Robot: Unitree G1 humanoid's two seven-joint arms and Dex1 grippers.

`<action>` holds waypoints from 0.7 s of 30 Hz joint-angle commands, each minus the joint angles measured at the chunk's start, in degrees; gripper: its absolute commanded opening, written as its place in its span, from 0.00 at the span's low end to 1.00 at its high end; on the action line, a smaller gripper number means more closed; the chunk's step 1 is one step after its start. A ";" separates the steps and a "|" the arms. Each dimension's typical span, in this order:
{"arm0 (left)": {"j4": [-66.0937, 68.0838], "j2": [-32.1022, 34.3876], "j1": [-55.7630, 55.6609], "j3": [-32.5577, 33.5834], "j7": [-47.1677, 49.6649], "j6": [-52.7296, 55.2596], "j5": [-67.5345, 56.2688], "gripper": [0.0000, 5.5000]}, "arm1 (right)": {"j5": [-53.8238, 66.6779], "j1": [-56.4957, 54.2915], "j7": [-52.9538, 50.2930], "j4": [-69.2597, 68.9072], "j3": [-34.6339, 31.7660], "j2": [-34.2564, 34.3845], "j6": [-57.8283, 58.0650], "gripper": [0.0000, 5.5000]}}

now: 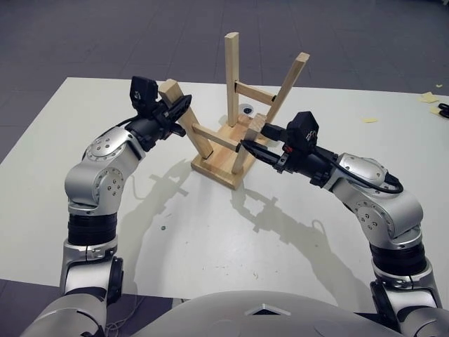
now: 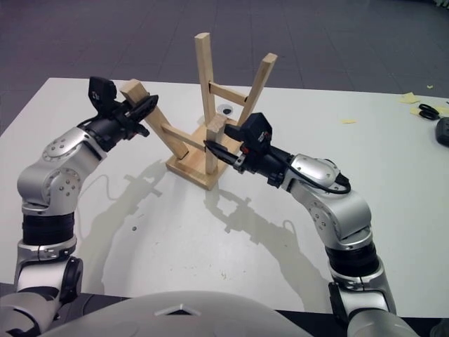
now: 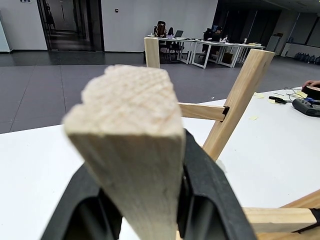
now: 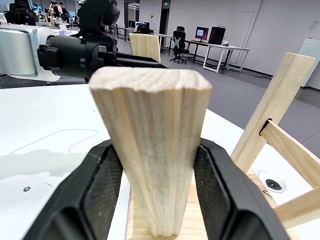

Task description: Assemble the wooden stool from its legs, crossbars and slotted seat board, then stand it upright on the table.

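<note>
Currently your left gripper (image 1: pixel 182 107) clamps one leg (image 1: pixel 199 142), your right gripper (image 1: pixel 247 146) another leg (image 1: pixel 243 161), with the stool (image 1: pixel 215 170) upside down on the table (image 1: pixel 210 246).

The left arm (image 1: pixel 98 184) and right arm (image 1: pixel 382 200) are rounded silver shells split by black ribbed bands. Small screws ring the round joint caps (image 1: pixel 106 148). A black cable (image 1: pixel 390 185) loops along the right forearm. The left gripper (image 1: pixel 185 105) and right gripper (image 1: pixel 247 147) are black.

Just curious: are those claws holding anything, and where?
Yes. The left claw clamps one leg near its free end; the right claw clamps another leg near its end.
</note>
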 commanded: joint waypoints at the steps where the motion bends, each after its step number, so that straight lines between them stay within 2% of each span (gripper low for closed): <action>1: 5.96 -2.24 9.55 -13.41 -2.42 9.22 4.09 0.19 | 1.24 0.01 -5.18 4.26 -0.92 2.21 9.88 0.38; 2: 6.14 -2.02 9.17 -13.95 -2.72 9.55 4.25 0.19 | 2.19 -0.49 -5.05 3.93 -1.48 2.41 10.82 0.38; 3: 6.49 -1.79 8.89 -14.41 -2.93 9.69 4.57 0.19 | 2.78 -0.97 -4.91 3.73 -1.87 2.50 11.57 0.45; 15: 8.04 -2.56 7.17 -13.43 -0.77 8.82 4.92 0.19 | 11.61 -7.02 -8.06 5.58 -11.67 7.37 16.70 0.83; 19: 8.16 -2.62 6.04 -12.50 0.20 7.66 5.61 0.19 | 20.16 -8.86 -9.04 5.82 -16.45 9.94 19.79 0.95; 21: 7.59 -2.85 5.30 -11.80 0.09 6.68 5.26 0.19 | 25.07 -10.44 -10.48 6.54 -19.36 11.02 20.68 0.98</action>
